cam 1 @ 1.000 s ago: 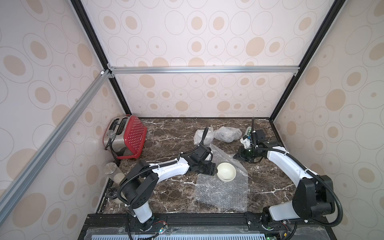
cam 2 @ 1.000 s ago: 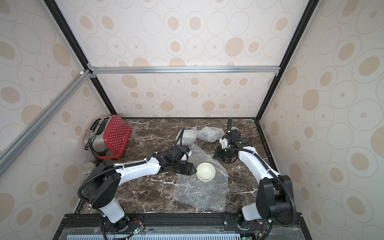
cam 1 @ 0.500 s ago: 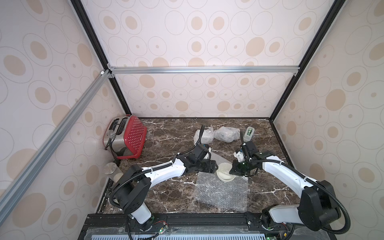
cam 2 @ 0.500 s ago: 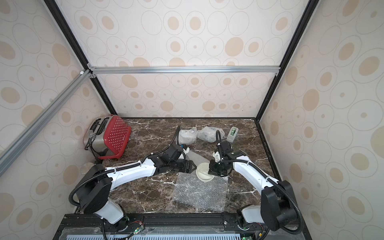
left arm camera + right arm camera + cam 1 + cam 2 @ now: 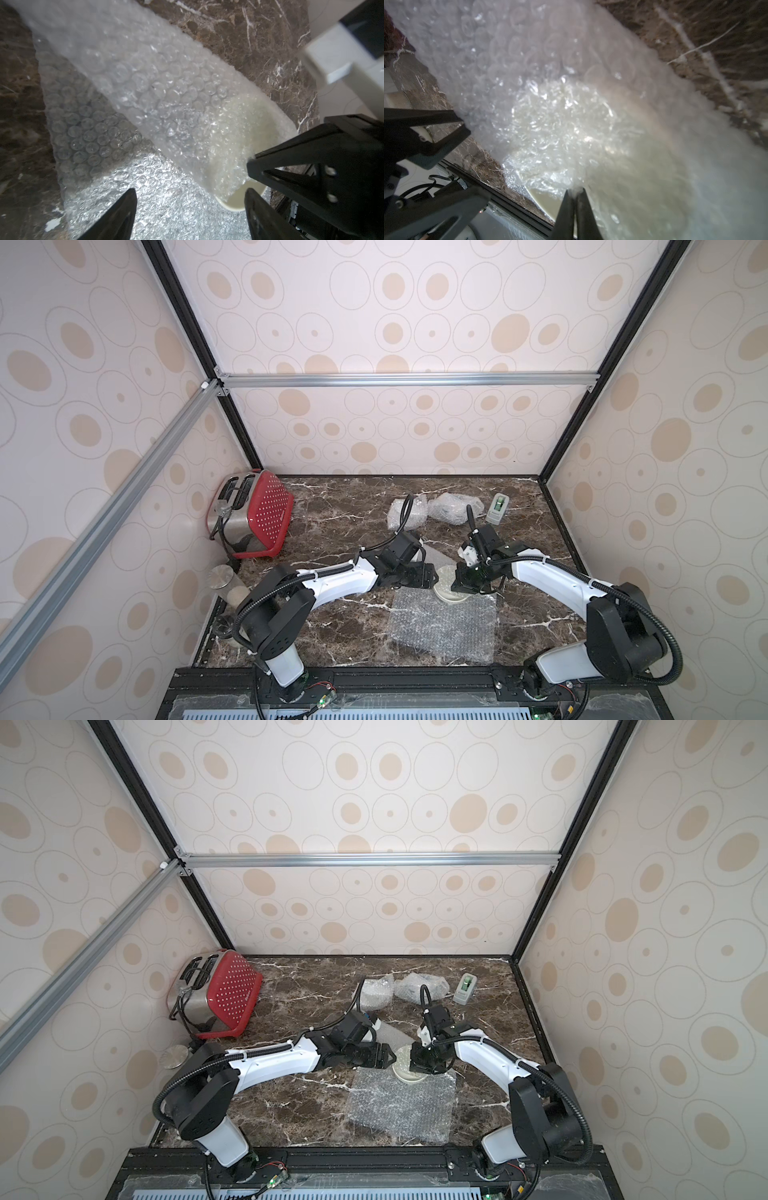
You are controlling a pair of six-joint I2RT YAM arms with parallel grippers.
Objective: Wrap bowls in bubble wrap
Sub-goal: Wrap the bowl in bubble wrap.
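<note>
A cream bowl (image 5: pixel 448 598) sits on a clear sheet of bubbled wrap (image 5: pixel 444 628) spread on the dark marble table (image 5: pixel 340 626). The sheet's far part is folded over the bowl as a cloudy flap. It covers most of the bowl, and only a sliver of the near rim shows bare. In both top views the bowl lies between the two hands.

The right hand (image 5: pixel 575 192) is clenched, its fingertips pinched on the flap's edge right over the bowl's rim. The left hand (image 5: pixel 190 190) is released. Its fingers (image 5: pixel 124 207) are spread wide above the flat sheet, beside the bowl, and grasp nothing.

Well beyond both hands, two crumpled wrap bundles (image 5: pixel 432 510) lie near the back wall.

A second ago the bowl lay uncovered on the open sheet and the right hand was farther back, away from it. The flap has since come over the bowl, the right hand has moved in onto it, and the left hand has opened wider.
</note>
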